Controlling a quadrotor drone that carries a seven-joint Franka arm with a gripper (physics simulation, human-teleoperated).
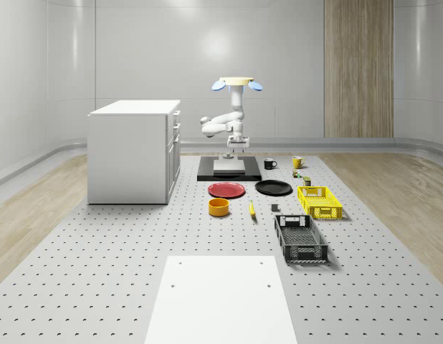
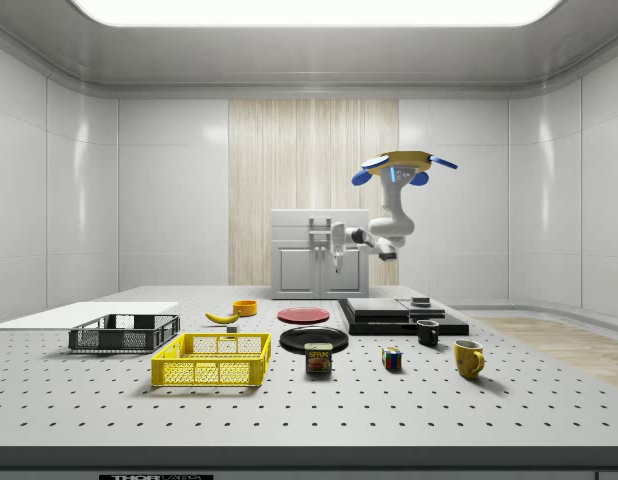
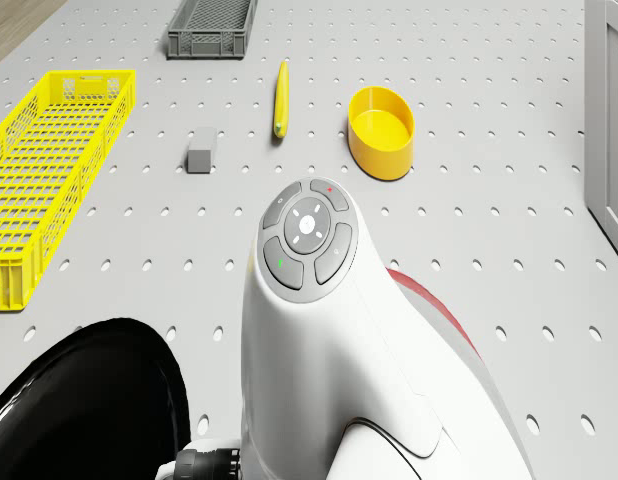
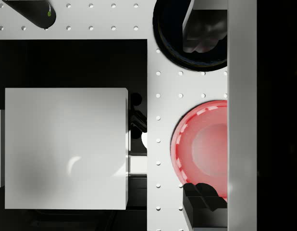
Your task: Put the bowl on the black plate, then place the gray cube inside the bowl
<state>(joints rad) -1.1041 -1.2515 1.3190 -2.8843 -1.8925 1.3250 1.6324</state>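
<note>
Drone (image 1: 236, 82) hovering above black base slab (image 1: 229, 170) at desk's (image 1: 99, 279) far end, hand (image 1: 236, 145) pointing down, fingers (image 4: 204, 196) spread and empty, round yellow bowl (image 1: 219, 206) near flat black plate (image 1: 273, 188), small gray cube (image 3: 201, 151) beside slim yellow banana (image 3: 281, 98).

Simulated robotics lab/test cell. Perforated optical-breadboard surface (image 1: 99, 272) fills the lower frame in the whole-scene view, white panelled walls (image 1: 135, 57) with a wood strip (image 1: 358, 68) upper right, ceiling light panel (image 2: 309, 10) across the top in the side view. White cabinet (image 1: 132, 150) left of centre, test props laid out mid-frame.
</note>
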